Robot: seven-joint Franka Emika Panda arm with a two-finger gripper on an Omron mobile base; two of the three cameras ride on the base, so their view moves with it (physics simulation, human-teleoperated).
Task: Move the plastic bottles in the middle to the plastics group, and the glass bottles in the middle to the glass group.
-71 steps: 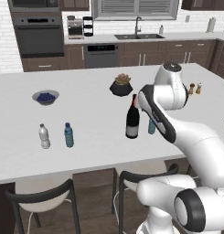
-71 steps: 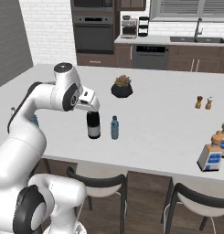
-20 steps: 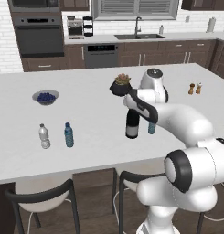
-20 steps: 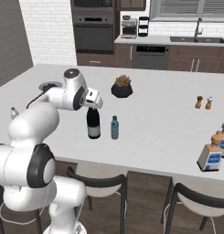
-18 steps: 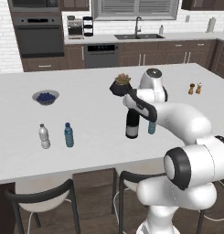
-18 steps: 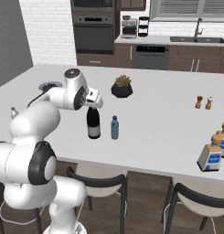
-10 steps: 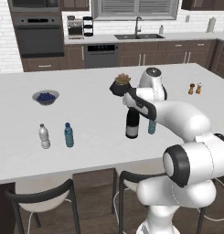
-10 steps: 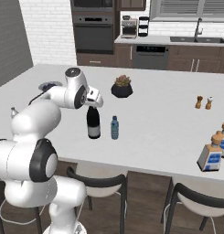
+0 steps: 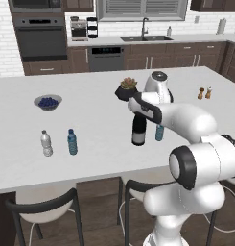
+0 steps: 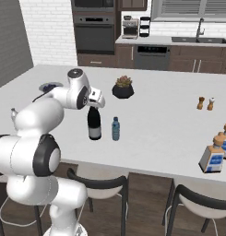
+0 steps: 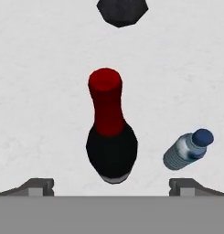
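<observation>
Directly below the gripper (image 11: pixel 111 185) stands the wine bottle (image 11: pixel 110 137), upright on the white counter (image 11: pixel 40 91). In the hand view its red top points up toward the camera and its dark body sits midway between the two fingertips (image 11: pixel 38 186), which are spread wide and touch nothing. The gripper hangs above the bottle's top, apart from it.

Just beside the wine bottle, toward the right fingertip in the hand view, stands the small water bottle (image 11: pixel 187 149) with its dark blue cap, also upright and not touching the wine bottle. Beyond the wine bottle's top, at the far edge of that view, is a dark plant pot (image 11: pixel 121 11).

In the left base view the gripper (image 9: pixel 136 111) sits over the wine bottle (image 9: pixel 138 133), with the water bottle (image 9: pixel 159 132) just to its side and the potted plant (image 9: pixel 126 89) farther back on the counter. Well away from the hand, toward the other end of the counter, two small bottles stand together: a whitish one (image 9: pixel 46 143) and a deeper blue one (image 9: pixel 72 141), with a bowl (image 9: pixel 47 102) behind them.

In the right base view, far to the other side of the hand, square bottles (image 10: pixel 212 157) with tan necks and blue-white labels stand near the counter's edge, and a pair of shakers (image 10: pixel 205 103) sit farther back.
</observation>
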